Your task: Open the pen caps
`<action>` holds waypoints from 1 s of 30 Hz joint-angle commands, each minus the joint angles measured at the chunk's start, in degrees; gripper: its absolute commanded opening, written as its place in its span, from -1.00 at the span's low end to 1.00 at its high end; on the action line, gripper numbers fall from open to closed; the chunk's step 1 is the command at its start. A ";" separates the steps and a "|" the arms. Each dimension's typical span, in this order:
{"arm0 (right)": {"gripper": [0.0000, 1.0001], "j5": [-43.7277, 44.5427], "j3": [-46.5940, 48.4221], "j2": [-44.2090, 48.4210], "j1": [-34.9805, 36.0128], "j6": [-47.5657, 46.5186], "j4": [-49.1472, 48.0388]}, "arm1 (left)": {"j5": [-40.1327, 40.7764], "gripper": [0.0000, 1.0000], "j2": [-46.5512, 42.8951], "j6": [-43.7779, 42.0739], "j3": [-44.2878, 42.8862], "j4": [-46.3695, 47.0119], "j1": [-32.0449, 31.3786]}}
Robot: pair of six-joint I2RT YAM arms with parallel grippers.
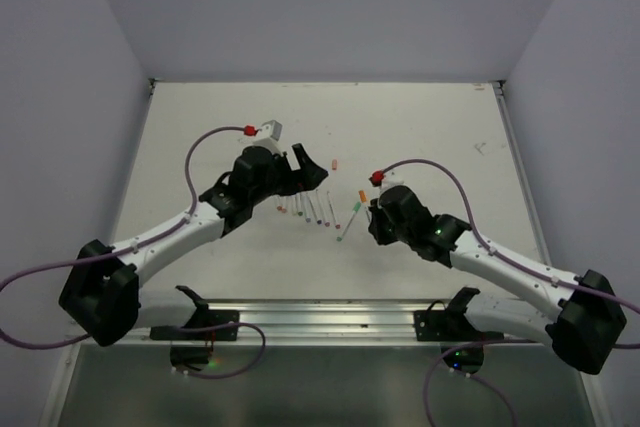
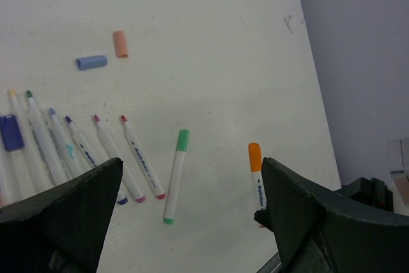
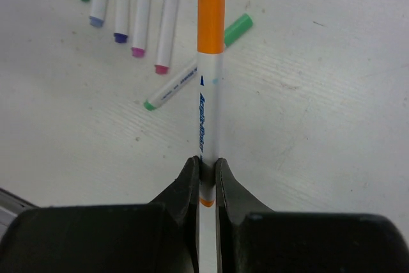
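The right claw (image 3: 206,165) is pinched shut on the tail end of the orange pen (image 3: 208,107), whose orange cap (image 3: 211,16) sits on its far end. The left claw (image 2: 192,161) gapes wide to the left, over the uncapped pens (image 2: 102,151) on the bench (image 2: 211,43). With so short a hold, a pull on the cap could swivel the pen or drag it out, and the reaching left claw might knock the green-capped pen (image 2: 175,177) lying near.

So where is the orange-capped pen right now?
The orange-capped pen is clamped by its barrel in the right gripper, cap on and tilted toward the wrist camera, just right of the green-capped pen lying on the table.
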State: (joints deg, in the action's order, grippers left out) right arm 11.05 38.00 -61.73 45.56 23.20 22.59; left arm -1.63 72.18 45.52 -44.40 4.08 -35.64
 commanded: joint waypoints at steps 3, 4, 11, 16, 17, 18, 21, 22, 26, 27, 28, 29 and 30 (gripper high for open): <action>-1.00 2.83 0.06 2.23 3.13 -2.19 -10.00 | 0.39 0.82 5.67 5.37 -7.09 6.21 -3.46; -1.00 3.19 0.32 2.15 4.00 -2.37 -10.89 | 0.48 0.81 6.47 5.63 -8.41 6.38 -3.91; -1.00 4.68 1.55 -0.40 6.12 -2.72 -17.22 | 2.93 0.54 11.92 6.34 -11.32 7.26 -7.34; -1.00 6.35 1.29 -0.32 6.91 -2.72 -19.33 | 3.91 0.24 13.51 6.60 -11.50 7.17 -8.13; -1.00 6.44 1.29 -0.14 6.91 -2.64 -19.51 | 4.09 0.19 13.68 6.52 -11.50 7.17 -8.31; -1.00 6.44 1.29 -0.05 7.00 -2.72 -20.12 | 4.44 0.17 14.12 6.43 -11.67 7.09 -8.39; -1.00 6.35 1.55 -0.84 7.09 -2.64 -20.57 | 4.88 0.09 14.92 6.25 -12.11 6.91 -8.83; -1.00 6.35 1.73 -1.19 7.17 -2.72 -20.57 | 5.05 0.01 15.00 6.25 -12.11 7.00 -8.92; -1.00 6.26 1.73 -2.42 7.53 -2.64 -21.27 | 6.02 -0.14 15.53 5.81 -12.64 6.74 -9.54; -1.00 6.27 1.73 -2.51 7.79 -2.72 -21.36 | 6.37 -0.16 15.45 5.72 -12.64 6.82 -9.63; -1.00 6.27 1.82 -2.69 7.79 -2.81 -21.45 | 6.55 -0.19 15.53 5.64 -12.64 6.74 -9.71; -1.00 6.35 1.82 -2.95 7.88 -2.72 -21.45 | 6.99 -0.22 15.45 5.55 -12.64 6.73 -9.71; -1.00 6.44 1.90 -3.04 8.05 -2.81 -21.45 | 7.08 -0.37 15.44 5.46 -12.73 6.65 -9.80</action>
State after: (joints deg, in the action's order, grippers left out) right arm 15.62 38.02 -64.47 53.06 21.30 4.21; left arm 3.03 87.48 51.42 -54.59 8.62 -45.04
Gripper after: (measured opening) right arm 0.084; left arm 0.347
